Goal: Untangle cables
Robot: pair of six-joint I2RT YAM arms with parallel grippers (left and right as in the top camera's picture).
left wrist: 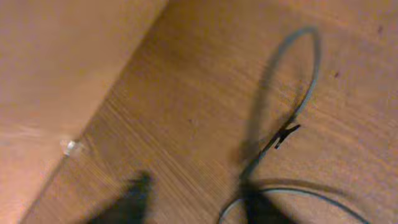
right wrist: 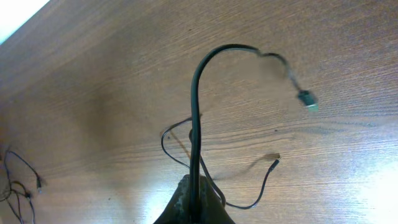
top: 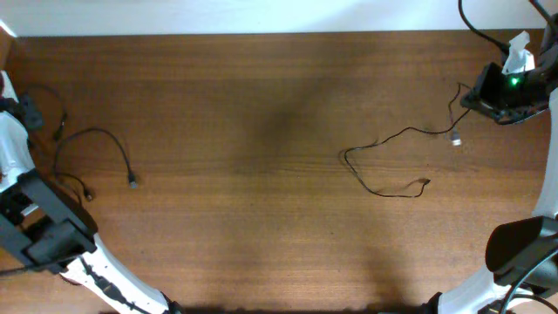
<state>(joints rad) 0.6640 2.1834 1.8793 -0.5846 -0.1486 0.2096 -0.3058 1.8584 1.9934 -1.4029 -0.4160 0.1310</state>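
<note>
Jaws pressed together on the right gripper (right wrist: 195, 202), pinching a thin black cable (right wrist: 194, 106) at the right; left gripper (left wrist: 194, 208) jaws spread, looped cable (left wrist: 313, 81) lying alongside on the table (left wrist: 186, 93).

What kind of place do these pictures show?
Probably a robotics lab workbench: a wooden table, white robot arms at both sides, and thin black cables laid out on it.

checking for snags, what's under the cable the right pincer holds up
Under the cable: bare table and a thin cord lying in a loop. Where that cord passes behind the right pincer is covered, so any crossing there can't be seen.
</note>
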